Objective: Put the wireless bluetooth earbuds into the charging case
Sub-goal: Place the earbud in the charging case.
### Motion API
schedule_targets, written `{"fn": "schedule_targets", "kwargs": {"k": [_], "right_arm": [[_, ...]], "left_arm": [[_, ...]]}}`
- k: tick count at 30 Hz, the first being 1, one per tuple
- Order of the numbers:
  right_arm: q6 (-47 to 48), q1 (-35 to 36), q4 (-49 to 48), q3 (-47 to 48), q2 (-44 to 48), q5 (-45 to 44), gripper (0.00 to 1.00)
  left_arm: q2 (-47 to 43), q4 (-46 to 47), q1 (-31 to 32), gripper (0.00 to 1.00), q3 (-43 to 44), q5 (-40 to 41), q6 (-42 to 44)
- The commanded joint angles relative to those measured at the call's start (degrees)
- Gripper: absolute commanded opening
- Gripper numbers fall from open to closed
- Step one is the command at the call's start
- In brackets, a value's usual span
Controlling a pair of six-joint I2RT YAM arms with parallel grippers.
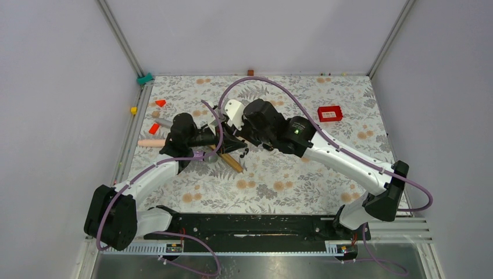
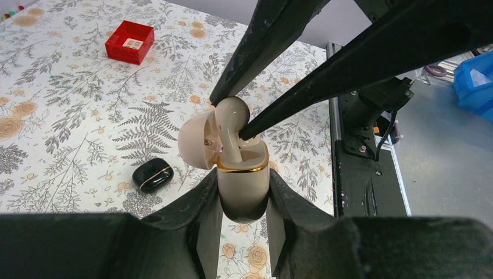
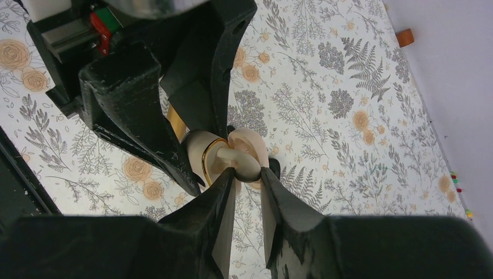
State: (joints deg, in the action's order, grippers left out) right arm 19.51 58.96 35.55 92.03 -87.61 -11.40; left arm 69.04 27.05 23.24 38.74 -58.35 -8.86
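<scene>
Left gripper [image 2: 242, 195] clamps the open cream charging case [image 2: 244, 174] by its sides above the table [image 2: 70, 104]. Right gripper [image 3: 247, 174] pinches an earbud [image 2: 231, 113] by its bulb, stem entering the socket — light, glossy plastic, likely slippery.

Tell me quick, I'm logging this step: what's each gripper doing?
Left gripper: closed on the cream charging case.
Right gripper: closed on the cream earbud.
</scene>
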Motion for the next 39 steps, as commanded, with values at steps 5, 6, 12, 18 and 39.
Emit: {"fn": "schedule_targets", "kwargs": {"k": [5, 6, 12, 18, 39], "right_arm": [[-0.1, 2.5, 1.1, 1.5, -1.1, 2.5, 0.28], [-0.2, 2.5, 1.1, 1.5, -1.0, 2.5, 0.28], [0.0, 2.6, 2.9, 2.6, 0.1, 3.4, 0.28], [-1.2, 2.5, 3.6, 3.2, 0.9, 3.4, 0.28], [-6.1, 2.6, 5.0, 4.1, -1.2, 4.2, 0.29]], "left_arm": [[-1.4, 2.5, -0.3, 0.00, 0.3, -0.5, 1.0], [-1.3, 2.5, -0.3, 0.00, 0.2, -0.6, 1.2], [-1.5, 2.2, -0.5, 0.00, -0.2, -1.4, 2.9], [-2.6, 0.1, -0.5, 0.00, -0.5, -2.1, 7.2], [-4.2, -0.8, -0.5, 0.00, -0.5, -2.6, 8.5]]}}
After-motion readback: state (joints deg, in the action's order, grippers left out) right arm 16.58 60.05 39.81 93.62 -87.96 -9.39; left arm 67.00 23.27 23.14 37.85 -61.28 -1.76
